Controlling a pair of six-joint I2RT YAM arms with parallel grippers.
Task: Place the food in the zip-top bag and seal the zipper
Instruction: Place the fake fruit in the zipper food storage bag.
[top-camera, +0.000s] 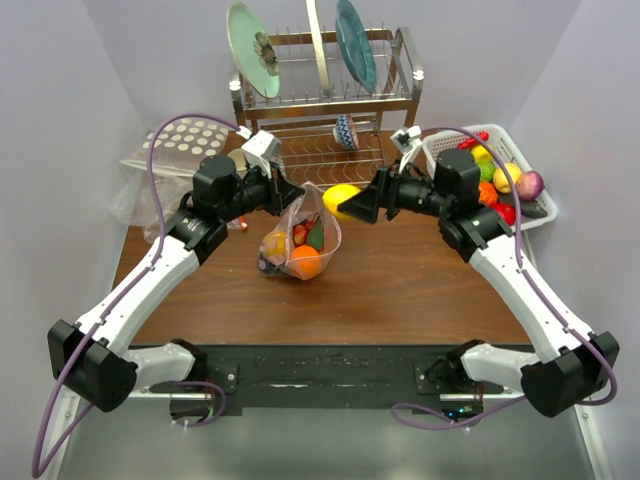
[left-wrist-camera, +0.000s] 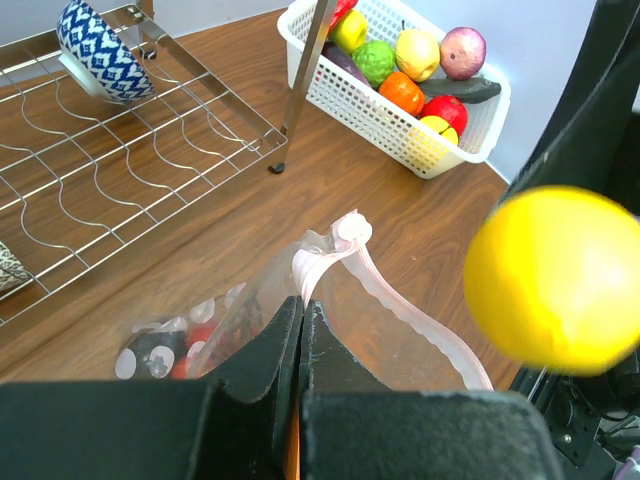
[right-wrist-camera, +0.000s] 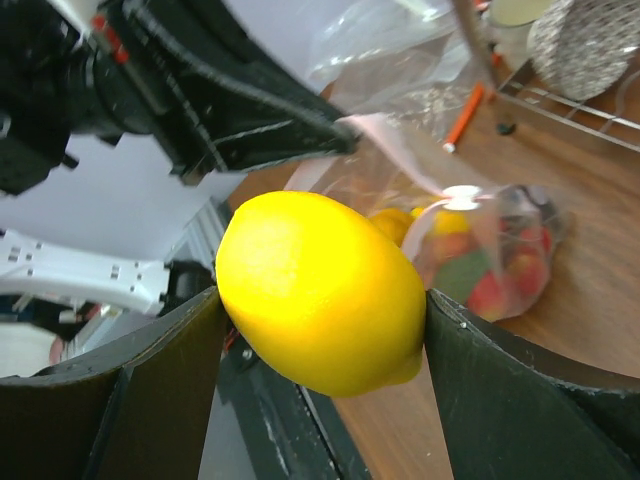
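- A brown wooden table stands between pale walls, with the two arm bases bolted at its near edge.
- Near the middle of the table lies the zip-top bag, its bottom resting on the wood and its mouth pulled upward. An orange sits lowest inside it, and red, green and yellow pieces show through the plastic above it.
- The left gripper is clenched on the bag's mouth edge. Its jaws are pressed together with plastic between them, holding that side of the mouth up.
- The zipper, a pale pink strip, runs from those fingertips up to a curl and then sweeps down to the right. The mouth gapes open.
- The right gripper grasps a yellow lemon, with one dark finger on each side of the fruit. The lemon hangs in the air just beside the raised mouth of the bag, on its right, and is outside the bag.
- Farther right, a white basket holds more toy food: green, yellow, orange, red and purple pieces.
- At the far edge stands a metal dish rack, with plates on edge in its upper tier and a blue patterned bowl below.
- At far left lies a polka-dot bag.
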